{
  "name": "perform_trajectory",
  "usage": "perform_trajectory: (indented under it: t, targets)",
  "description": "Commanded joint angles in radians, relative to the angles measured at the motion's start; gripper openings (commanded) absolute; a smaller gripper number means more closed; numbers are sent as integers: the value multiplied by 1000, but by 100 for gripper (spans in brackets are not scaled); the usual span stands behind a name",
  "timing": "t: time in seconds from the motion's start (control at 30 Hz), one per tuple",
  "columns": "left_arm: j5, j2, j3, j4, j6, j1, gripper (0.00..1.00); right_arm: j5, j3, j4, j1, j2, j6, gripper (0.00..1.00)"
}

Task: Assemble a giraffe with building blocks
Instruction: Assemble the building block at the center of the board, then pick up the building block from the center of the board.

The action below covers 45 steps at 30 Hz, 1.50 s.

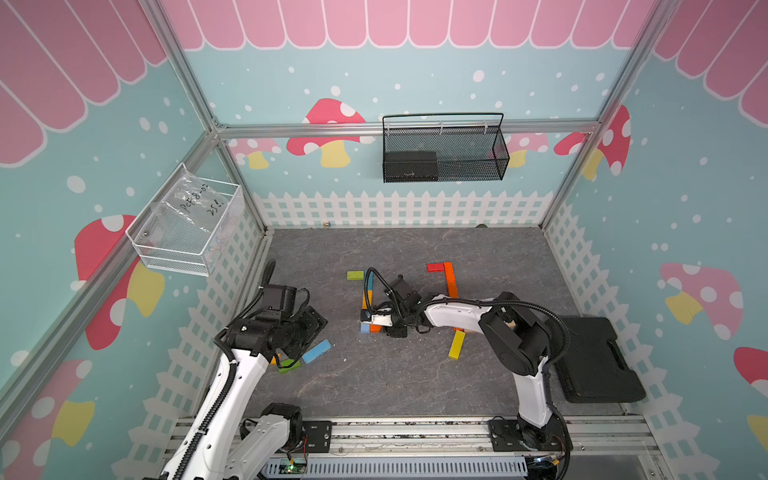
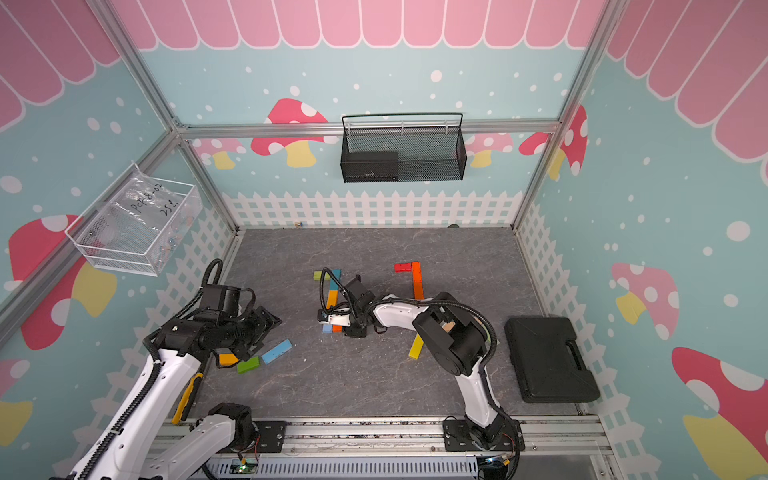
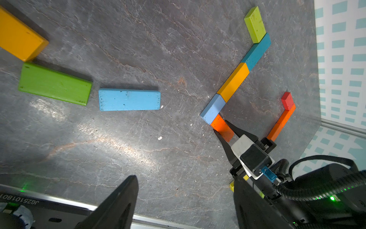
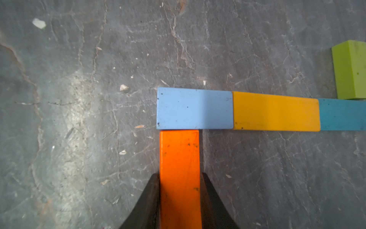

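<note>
Orange block (image 4: 179, 150) cropped; right tool (image 4: 179, 176) gripping

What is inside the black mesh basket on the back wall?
A dark box sits at one end of the basket, seen through the mesh. What it is cannot be told.

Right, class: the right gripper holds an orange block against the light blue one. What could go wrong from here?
1. Pushing further, the right gripper could drive the orange block into the light blue block and knock the joined yellow block out of line.
2. On release, the orange block might twist off square.
</note>
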Motion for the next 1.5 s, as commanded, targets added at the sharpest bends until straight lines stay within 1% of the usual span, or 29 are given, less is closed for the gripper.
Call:
perform_trajectory:
  t: [0.0, 0.23, 0.4, 0.53, 0.67, 0.73, 0.83, 0.9, 1.0, 1.13, 1.2, 1.47]
  targets:
    - [4, -11, 7, -21, 17, 10, 79, -5, 1, -54, 11, 32, -1, 35]
    - [6, -12, 9, -23, 21, 16, 79, 34, 1, -42, 12, 27, 3, 49]
    - [11, -11, 16, -23, 24, 19, 79, 31, 1, -31, 11, -4, 15, 55]
    - [18, -19, 44, -29, 31, 19, 79, -3, 1, -36, 16, -80, 7, 56]
    - [6, -65, 112, -38, 26, 19, 79, -50, 12, -41, 52, -158, -64, 55]
    - [-11, -94, 152, -52, 19, 19, 79, -77, 45, -49, 79, -154, -110, 55]
    - [-50, -136, 210, -79, 10, 19, 79, -139, 106, -59, 127, -84, -214, 55]
    - [-77, -158, 242, -101, 6, 19, 79, -164, 202, -96, 151, 5, -249, 54]
    - [-94, -183, 259, -124, -3, 19, 79, -188, 388, -183, 173, 148, -279, 54]
    - [-90, -200, 254, -146, -14, 19, 79, -233, 553, -237, 183, 271, -291, 54]
    - [-94, -209, 252, -156, -15, 20, 79, -256, 601, -251, 189, 312, -289, 54]
    - [-95, -206, 234, -157, -17, 20, 79, -283, 716, -273, 216, 425, -286, 56]
